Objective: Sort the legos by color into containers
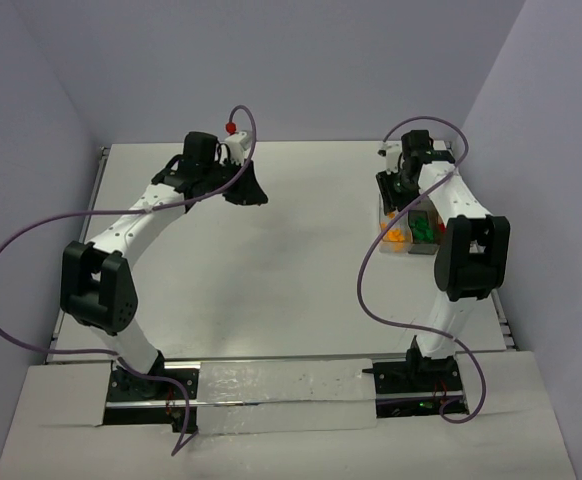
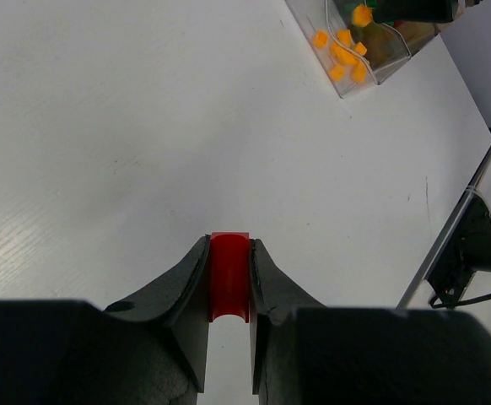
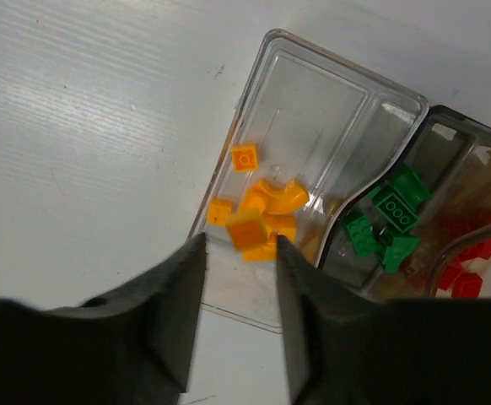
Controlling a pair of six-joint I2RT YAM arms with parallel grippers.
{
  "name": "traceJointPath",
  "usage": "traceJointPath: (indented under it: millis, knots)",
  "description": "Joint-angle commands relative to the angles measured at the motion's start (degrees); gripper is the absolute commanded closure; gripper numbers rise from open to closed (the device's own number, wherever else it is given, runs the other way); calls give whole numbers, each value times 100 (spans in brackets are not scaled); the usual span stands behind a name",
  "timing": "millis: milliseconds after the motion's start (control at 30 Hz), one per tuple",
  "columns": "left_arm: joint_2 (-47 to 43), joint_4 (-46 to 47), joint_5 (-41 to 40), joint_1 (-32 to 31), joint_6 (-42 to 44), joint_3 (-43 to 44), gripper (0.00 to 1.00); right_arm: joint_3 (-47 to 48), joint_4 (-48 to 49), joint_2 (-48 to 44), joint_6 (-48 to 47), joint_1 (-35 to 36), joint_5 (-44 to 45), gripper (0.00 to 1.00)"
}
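Top view, left gripper [image 1: 243, 188]: you have it out over the far middle of the tabletop [image 1: 291, 270], well apart from the containers [image 1: 411, 243].
Top view, right gripper [image 1: 397, 196]: it hangs right above the containers at the tabletop's right edge.
Left wrist, grip: your fingers [image 2: 191, 283] are closed on a red lego [image 2: 230, 278], which is pinched upright between them.
Left wrist, background: the containers lie far off at the top right, with orange legos [image 2: 347, 52] in the end bin.
Right wrist, grip: the jaws stand apart, and one orange lego [image 3: 247, 229] (blurred) sits between the tips, touching neither that you can see.
Right wrist, bins: the orange pile is in the nearest bin, green legos [image 3: 389, 221] in the middle one, red legos [image 3: 473, 268] in the last.
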Motion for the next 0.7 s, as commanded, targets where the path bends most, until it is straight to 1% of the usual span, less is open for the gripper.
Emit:
traceJointPath:
  millis: [0,33,167,200,233,300,333,367,400,433,500,567,667]
  knots:
    - [120,135,232,-36,-221,317,100,304,-127,-37,78,-16,29,48]
    - [138,163,305,-36,-305,337,100,332,-150,-80,88,-16,29,45]
    - [199,185,589,-36,-612,388,100,511,-279,-215,134,-16,-103,43]
    - [202,243,769,-36,-822,402,100,591,-337,-323,144,-16,-357,43]
    - [166,415,1072,-36,-986,355,100,627,-342,-504,189,-16,-888,43]
    - [63,875,1486,-36,-1805,178,100,571,-193,-756,311,-7,-1556,42]
    - [1,1158,1672,-36,-2144,-76,100,527,-104,-854,382,36,-1814,39]
    - [-43,1475,1804,-36,-2530,-209,100,483,-7,-942,444,89,-2043,39]
    - [-105,1764,1806,-44,-2915,-323,100,457,132,-1012,505,159,-2245,39]
    - [-149,1985,1675,-44,-3581,-385,100,378,186,-1126,627,342,-2587,39]
    - [-142,1878,1551,-44,-4209,-433,100,208,492,-1282,791,646,-2871,39]
    - [-162,1741,1421,-44,-4625,-479,100,-76,839,-1499,1041,967,-2954,39]
    - [-310,2126,1373,-38,-5337,-820,100,-363,1278,-1715,1499,1420,-3155,39]
